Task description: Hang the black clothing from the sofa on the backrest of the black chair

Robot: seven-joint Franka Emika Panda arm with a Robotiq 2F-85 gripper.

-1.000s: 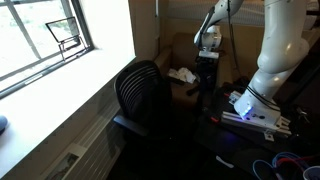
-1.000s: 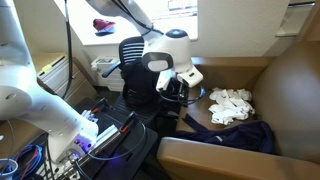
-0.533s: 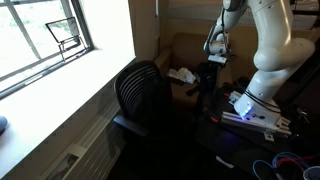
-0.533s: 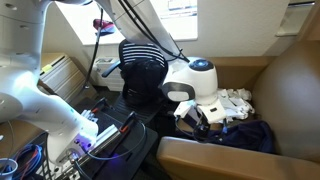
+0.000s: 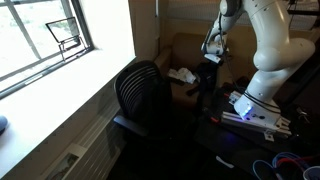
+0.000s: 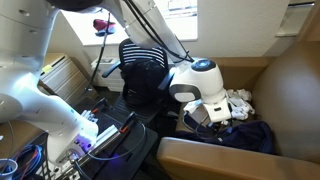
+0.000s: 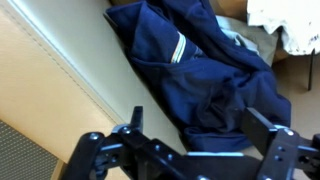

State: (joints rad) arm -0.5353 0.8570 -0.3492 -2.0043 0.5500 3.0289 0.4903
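The dark navy-black clothing (image 7: pixel 205 75) lies crumpled on the brown sofa seat (image 7: pixel 60 90); it also shows in an exterior view (image 6: pixel 250 137). My gripper (image 7: pixel 200 135) is open and hovers just above the clothing, one finger on each side of a fold, holding nothing. In the exterior views the gripper (image 6: pixel 215 117) (image 5: pixel 210 62) hangs over the sofa. The black chair (image 5: pixel 140 95) with a ribbed backrest stands in front of the sofa, also seen in the other exterior view (image 6: pixel 140 72), and a dark bag hangs on it.
A white cloth (image 6: pixel 238 100) (image 7: pixel 285 25) lies on the sofa beside the dark clothing. A window and white sill (image 5: pixel 60 60) are near the chair. The robot base with cables and electronics (image 5: pixel 255 110) stands close to the sofa's arm.
The arm has swung from near the chair over to the sofa and come down over the dark clothing. The gripper stays open; the clothing has not moved.
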